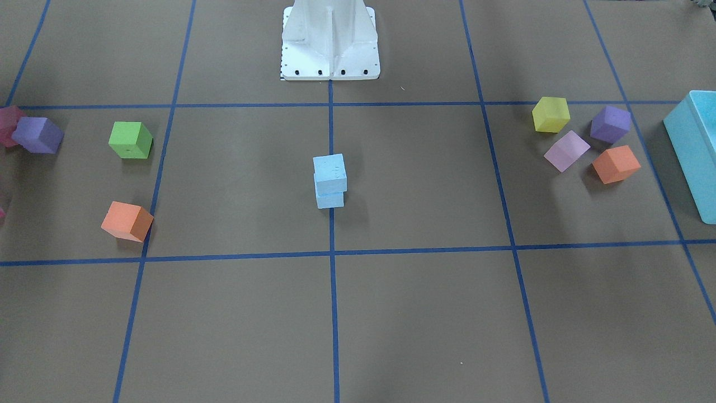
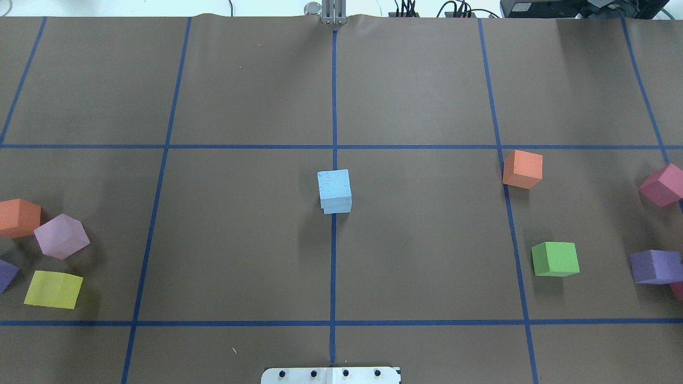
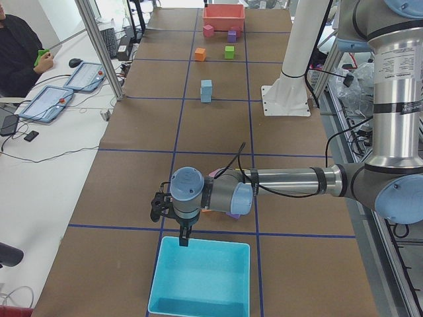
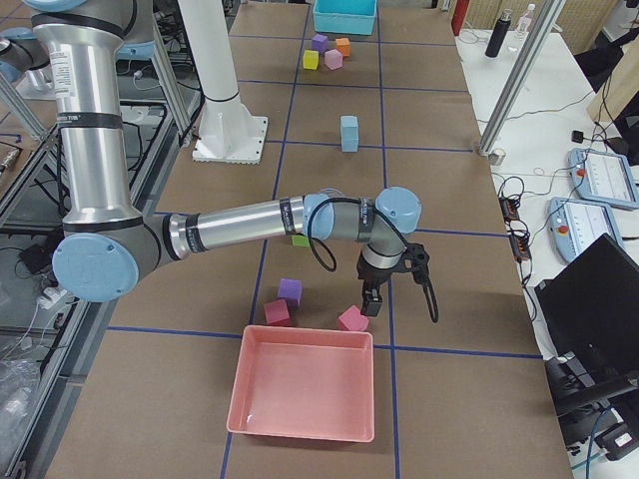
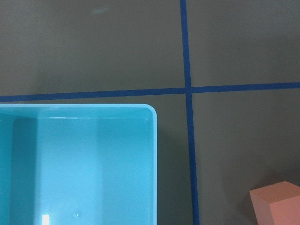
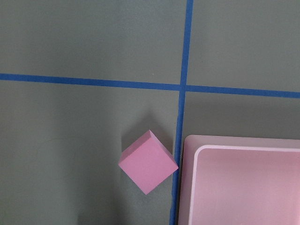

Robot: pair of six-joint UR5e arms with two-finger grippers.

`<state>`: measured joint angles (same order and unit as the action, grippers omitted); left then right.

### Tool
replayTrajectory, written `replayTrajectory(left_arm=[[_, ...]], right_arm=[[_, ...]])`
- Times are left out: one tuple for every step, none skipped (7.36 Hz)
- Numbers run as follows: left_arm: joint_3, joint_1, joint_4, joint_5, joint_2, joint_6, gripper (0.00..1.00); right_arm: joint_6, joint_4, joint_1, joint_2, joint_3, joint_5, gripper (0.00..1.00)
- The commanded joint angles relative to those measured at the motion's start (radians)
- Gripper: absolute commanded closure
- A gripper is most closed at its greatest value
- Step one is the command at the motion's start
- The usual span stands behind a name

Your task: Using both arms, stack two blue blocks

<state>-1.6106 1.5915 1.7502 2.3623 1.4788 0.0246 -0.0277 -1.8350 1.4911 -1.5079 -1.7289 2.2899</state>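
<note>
Stacked blue blocks (image 1: 329, 180) stand far from left claw (image 3: 184, 236) and right claw (image 4: 369, 302).

Bright, even overhead light lit the sharply focused brown paper table (image 2: 240, 240). The stacked sky-blue foam cubes (image 2: 335, 191) cast a soft shadow; white glare marked the turquoise plastic bin (image 5: 93, 164).

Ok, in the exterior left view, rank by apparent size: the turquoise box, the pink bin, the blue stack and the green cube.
Turquoise box, pink bin, blue stack, green cube. The box sits nearest the camera, so its lead over the bin may be mere nearness.
</note>
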Motion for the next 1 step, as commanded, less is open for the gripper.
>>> replayTrajectory(left_arm=[[0.000, 0.001, 0.002, 0.000, 0.000, 0.000, 0.02]], right_arm=[[0.000, 0.000, 0.000, 0.000, 0.000, 0.000, 0.00]])
